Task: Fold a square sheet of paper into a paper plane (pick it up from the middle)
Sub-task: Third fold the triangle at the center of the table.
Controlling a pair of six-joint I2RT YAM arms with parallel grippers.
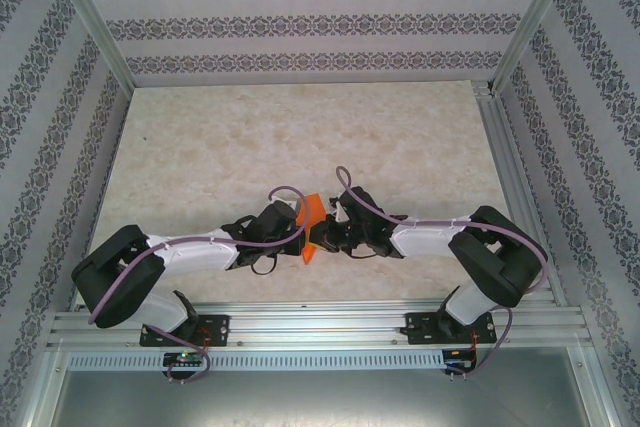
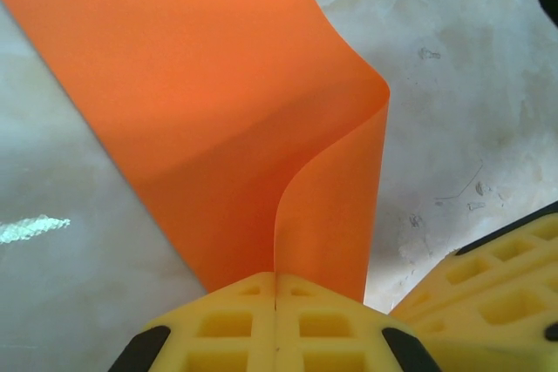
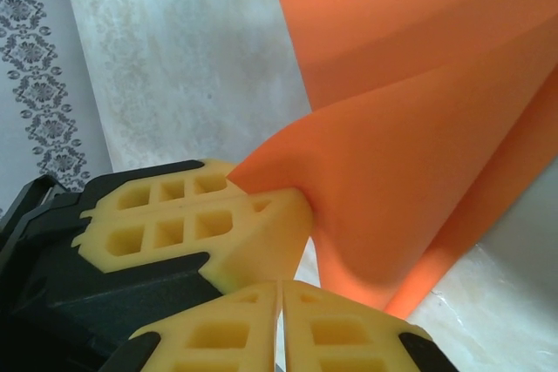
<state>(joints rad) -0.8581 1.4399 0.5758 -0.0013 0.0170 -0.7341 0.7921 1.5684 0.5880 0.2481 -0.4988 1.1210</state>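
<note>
Two tools: left tool (image 2: 276, 302) pinches the curled square sheet of paper (image 2: 218, 111); right tool (image 3: 281, 302), pressed together, sits just beside it.

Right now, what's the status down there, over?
Left gripper shut on orange paper. Right gripper closed beside it, grip unclear. Paper curled over. Nothing in the way.

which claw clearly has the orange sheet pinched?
The left claw: the square sheet of paper runs straight into its closed finger seam. The right claw looks closed too, but the sheet passes beside its seam; grip unclear.
</note>
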